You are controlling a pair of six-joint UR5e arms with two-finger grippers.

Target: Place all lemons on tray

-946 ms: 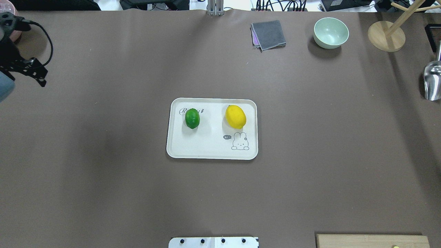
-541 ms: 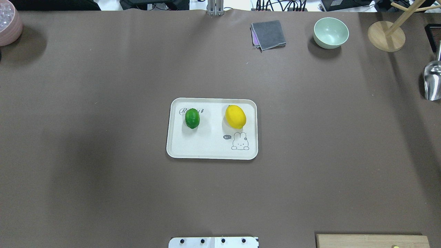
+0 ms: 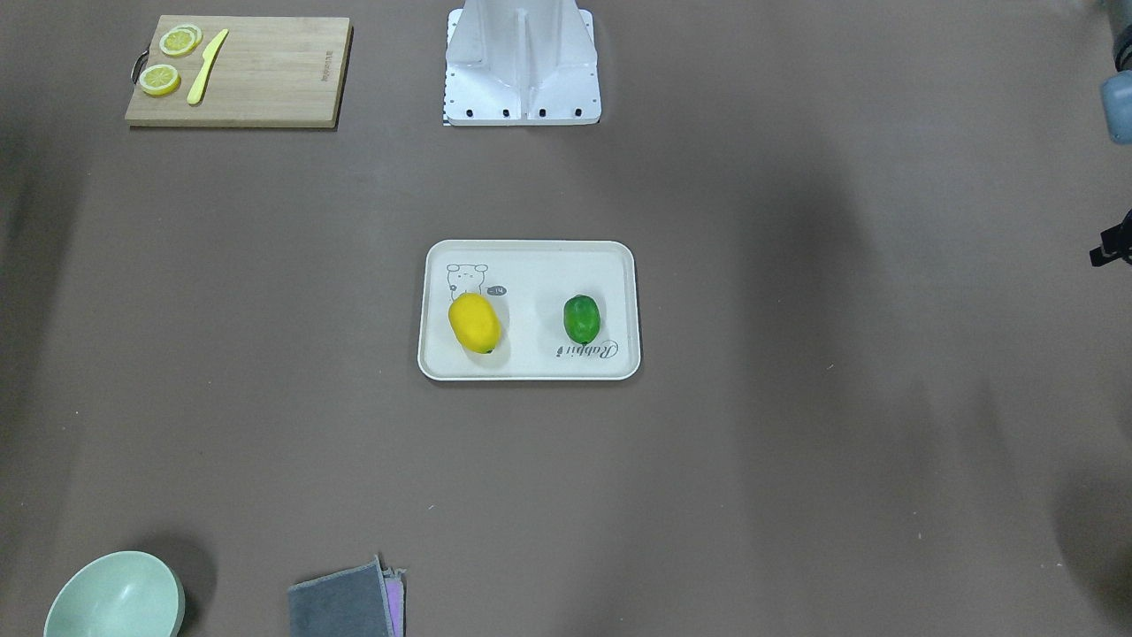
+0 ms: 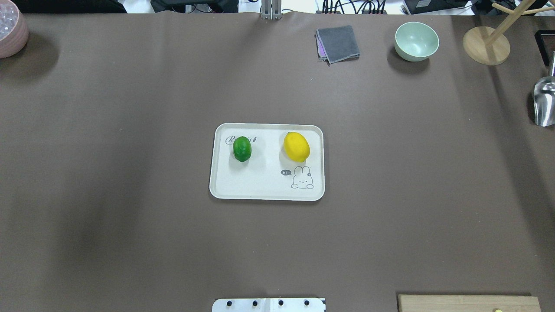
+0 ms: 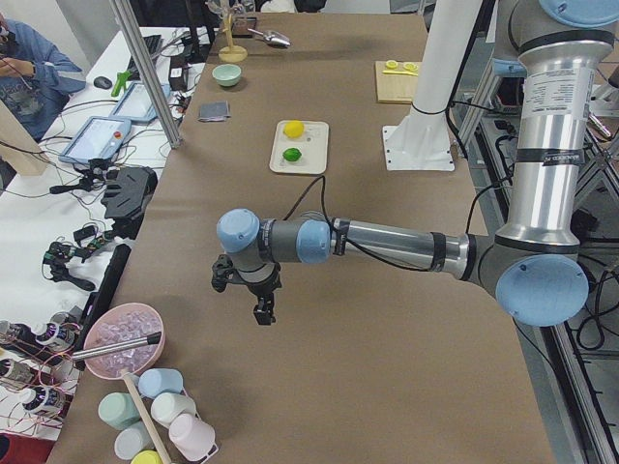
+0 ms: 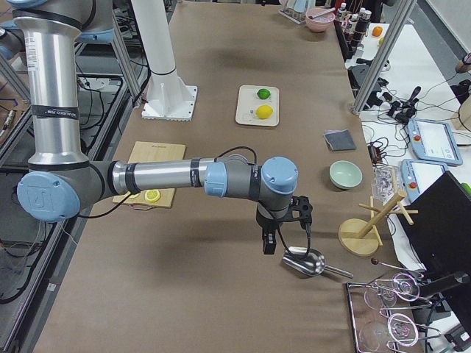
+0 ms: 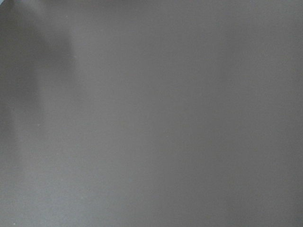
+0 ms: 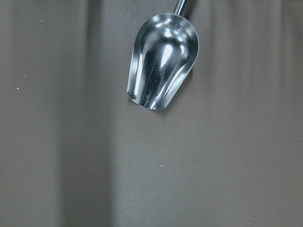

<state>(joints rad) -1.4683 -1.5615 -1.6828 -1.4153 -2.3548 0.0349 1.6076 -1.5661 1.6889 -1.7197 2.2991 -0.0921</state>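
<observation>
One yellow lemon [image 4: 296, 147], one green lemon [image 4: 242, 148], one tray [image 4: 260, 190], one cutting board [image 3: 265, 80], one yellow knife [image 3: 206, 66], one mint bowl [image 4: 416, 41], one grey cloth [image 4: 338, 43], one metal scoop [image 8: 161, 66], one wooden rack [image 4: 485, 45], one pink bowl [image 4: 13, 41]

The brown worktop [image 4: 130, 216] carries a cream tray [image 4: 260, 184] at its middle. A grey cloth [image 4: 338, 43], pale-green bowl [image 4: 416, 41], wooden stand [image 4: 485, 45] and steel scoop [image 4: 544, 102] lie towards the far right. A cutting board [image 3: 265, 75] lies beside the robot's base.

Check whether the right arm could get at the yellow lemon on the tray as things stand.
Probably yes. The yellow lemon lies uncovered on the tray, apart from the green lemon, with nothing above it; the right arm hangs aside by the metal scoop.
</observation>
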